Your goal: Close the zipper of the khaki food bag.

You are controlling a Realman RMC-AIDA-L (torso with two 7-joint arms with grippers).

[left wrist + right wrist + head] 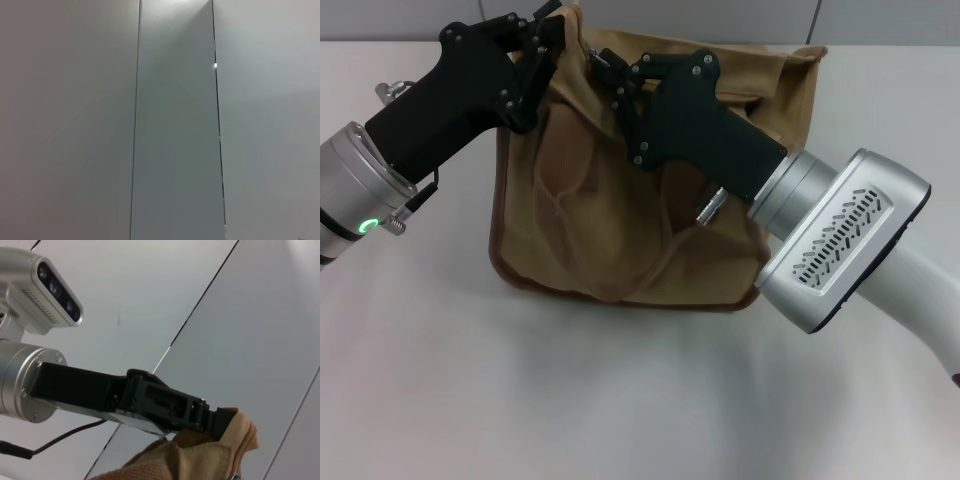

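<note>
Two grippers are both up at the top edge of the khaki food bag (630, 220), which stands near the far side of the white table (520, 400) and sags into folds between them. The left gripper (555, 45) is clenched on the bag's top corner at the robot's left; the right wrist view confirms this, showing its black fingers (220, 421) pinched onto a bunched peak of khaki cloth (200, 455). The right gripper (608, 66) sits just beside it along the same edge, its fingertips at the zipper (595, 60), where a small shiny silver bit that may be the pull shows; whether those fingers are clamped on it or merely touching cannot be told from here. The left wrist view shows only grey wall panels. The bag looks like soft, light canvas with little stiffness of its own: it would likely crumple and follow any pull instead of resisting. In my judgement it needs the end held taut, as the left gripper is doing, while the small, likely slippery metal pull is taken in a firm fingertip pinch and drawn along the opening toward the robot's right, where the top still gapes.
</note>
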